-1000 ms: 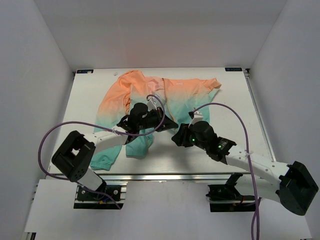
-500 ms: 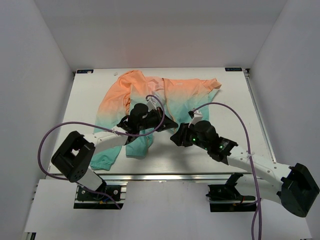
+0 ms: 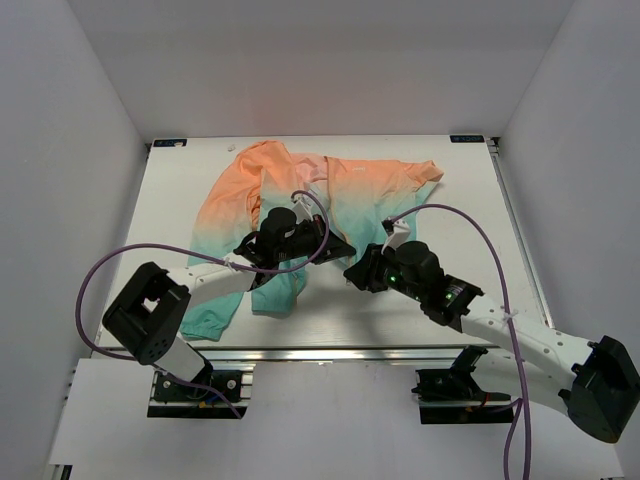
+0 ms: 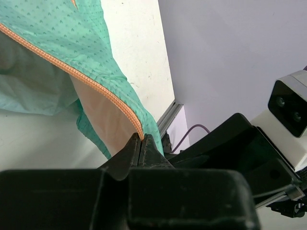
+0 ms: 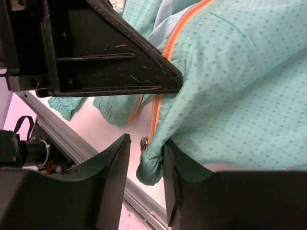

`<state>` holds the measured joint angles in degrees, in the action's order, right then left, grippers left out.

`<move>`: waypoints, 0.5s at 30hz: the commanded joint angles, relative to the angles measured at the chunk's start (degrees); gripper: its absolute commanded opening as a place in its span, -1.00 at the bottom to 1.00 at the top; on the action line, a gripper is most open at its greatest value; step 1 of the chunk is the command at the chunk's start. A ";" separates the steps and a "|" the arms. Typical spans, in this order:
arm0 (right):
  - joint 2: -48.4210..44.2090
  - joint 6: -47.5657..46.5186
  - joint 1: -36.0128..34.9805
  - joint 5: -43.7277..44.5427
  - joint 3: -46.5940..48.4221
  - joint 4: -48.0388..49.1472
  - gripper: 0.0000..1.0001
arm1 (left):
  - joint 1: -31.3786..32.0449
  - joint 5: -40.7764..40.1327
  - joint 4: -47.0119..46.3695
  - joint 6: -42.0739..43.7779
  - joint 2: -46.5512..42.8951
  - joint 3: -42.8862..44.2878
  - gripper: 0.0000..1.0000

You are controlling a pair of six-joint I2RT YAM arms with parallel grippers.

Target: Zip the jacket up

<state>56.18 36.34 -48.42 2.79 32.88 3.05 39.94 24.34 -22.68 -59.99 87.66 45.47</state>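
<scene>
Spread over the white table (image 3: pixel 470 200), from the far edge down past the middle and mostly left of centre: the jacket (image 3: pixel 300 190). Fades from orange at hood and shoulders by the far edge to teal at the hem toward the near edge. Sends one sleeve down toward the near left corner and keeps the other bunched toward the far right. Carries an orange zipper tape (image 4: pixel 72 72) along each front edge, the two sides not joined at the hem.

Pinching the bottom of one front edge, right at the end of its tape: the left gripper (image 4: pixel 141 140), fingers pressed together on the teal fabric with no gap between them. Shows the paler inner side of the cloth just behind that pinch.

Straddling the bottom corner of the other front panel, between the middle of the surface and the near edge: the right gripper (image 5: pixel 144 163), fingers (image 5: pixel 110 182) standing apart and not clamped. Encloses the rounded teal hem corner and a small metal zipper piece (image 5: pixel 143 143) at the end of that panel's tape. Touches the cloth with one finger and leaves a slit of white surface beside the other.

Just beside each other at the hem, both grippers, tips nearly meeting. Looping away over the near corners: purple cables (image 3: pixel 110 262).
</scene>
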 commanded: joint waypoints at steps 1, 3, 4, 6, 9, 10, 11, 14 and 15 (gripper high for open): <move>-0.46 0.66 0.17 -0.15 0.16 0.82 -0.29 | 0.49 -0.34 -0.79 0.66 -2.40 0.05 -1.00; -0.29 0.58 0.26 -0.33 0.25 0.56 -0.38 | 0.49 -0.52 -0.88 0.57 -2.49 0.05 -1.00; -0.20 0.58 0.35 -0.33 0.34 0.38 -0.38 | 0.49 -0.43 -0.88 0.57 -2.58 -0.03 -1.00; 0.33 0.49 0.35 -0.33 0.51 -0.41 -0.33 | 0.49 -0.52 -0.97 0.57 -2.67 0.05 -1.00; 1.38 0.40 0.44 -0.59 0.95 -1.29 -0.26 | 0.57 -0.61 -1.05 0.57 -2.93 -0.12 -1.00; 1.56 0.49 0.44 -0.68 1.04 -1.38 -0.25 | 0.57 -0.52 -1.23 0.57 -3.10 -0.12 -1.00; 2.00 0.49 0.44 -0.85 1.04 -1.38 -0.22 | 0.57 -0.61 -1.14 0.49 -3.28 -0.12 -1.00; 2.26 0.84 0.44 -0.85 1.13 -1.47 -0.22 | 0.57 -0.96 -1.05 0.48 -3.90 -0.21 -1.00; 2.09 0.93 0.44 -0.85 1.04 -1.55 -0.23 | 0.49 -1.05 -0.97 0.66 -3.98 -0.30 -1.00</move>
<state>58.48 36.99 -48.10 2.39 32.88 1.26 40.25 24.29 -22.68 -59.99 87.37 45.43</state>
